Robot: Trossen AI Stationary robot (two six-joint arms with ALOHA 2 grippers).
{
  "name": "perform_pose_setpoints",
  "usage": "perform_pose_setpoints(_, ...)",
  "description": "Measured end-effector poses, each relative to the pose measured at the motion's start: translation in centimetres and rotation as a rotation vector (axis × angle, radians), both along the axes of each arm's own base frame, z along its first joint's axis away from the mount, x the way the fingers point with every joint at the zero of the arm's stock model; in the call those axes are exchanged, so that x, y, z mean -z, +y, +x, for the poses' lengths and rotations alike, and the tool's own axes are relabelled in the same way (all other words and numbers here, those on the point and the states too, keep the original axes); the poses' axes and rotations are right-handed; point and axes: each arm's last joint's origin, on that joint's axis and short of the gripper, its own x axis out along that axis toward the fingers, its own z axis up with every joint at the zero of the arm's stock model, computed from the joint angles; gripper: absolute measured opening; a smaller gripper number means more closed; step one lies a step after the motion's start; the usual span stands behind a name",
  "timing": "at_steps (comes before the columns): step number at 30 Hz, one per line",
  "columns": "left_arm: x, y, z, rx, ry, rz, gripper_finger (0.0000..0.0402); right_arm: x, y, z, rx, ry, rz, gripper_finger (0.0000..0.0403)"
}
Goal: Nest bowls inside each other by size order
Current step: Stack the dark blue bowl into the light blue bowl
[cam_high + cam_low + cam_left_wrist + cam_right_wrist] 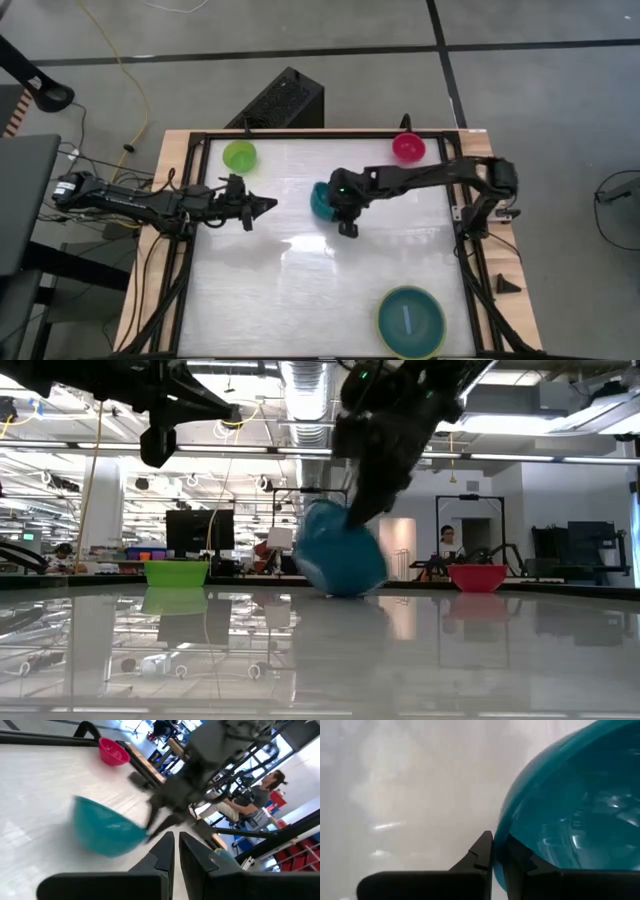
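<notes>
Mid-table, right gripper (341,213) fingers pinch the tilted teal bowl (321,201) rim — left gripper (262,206) fingers narrow, nearby

A white table (300,300) with a black frame and wooden edging stands on a grey floor; a black perforated box (283,100) sits just beyond its far edge; a yellow cable (128,70) trails across the floor; a seated person (252,800) shows in the room behind, near a dark monitor (200,532).

Arms: two, dark, slender, jointed segments
Left arm (140,198): black cables run along it
Right arm (420,177): small green light near the wrist
Left gripper (172,851): two flat, black, tapered fingers
Right gripper (496,854): same black wedge-shaped fingers
</notes>
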Motion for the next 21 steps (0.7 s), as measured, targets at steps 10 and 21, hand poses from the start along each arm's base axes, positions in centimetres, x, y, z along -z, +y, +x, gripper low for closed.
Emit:
perform_pose_setpoints(10,0.5,0.1,-0.1,-0.024,0.053,0.011,0.0015,-7.0,2.8,-4.7,0.055,-0.098,0.088,0.0046)
perform_pose_setpoints(21,0.9,0.1,-0.1,-0.027,0.100,0.021,0.0015,-10.7,10.2,-10.7,0.067,-0.045,0.191,0.0046)
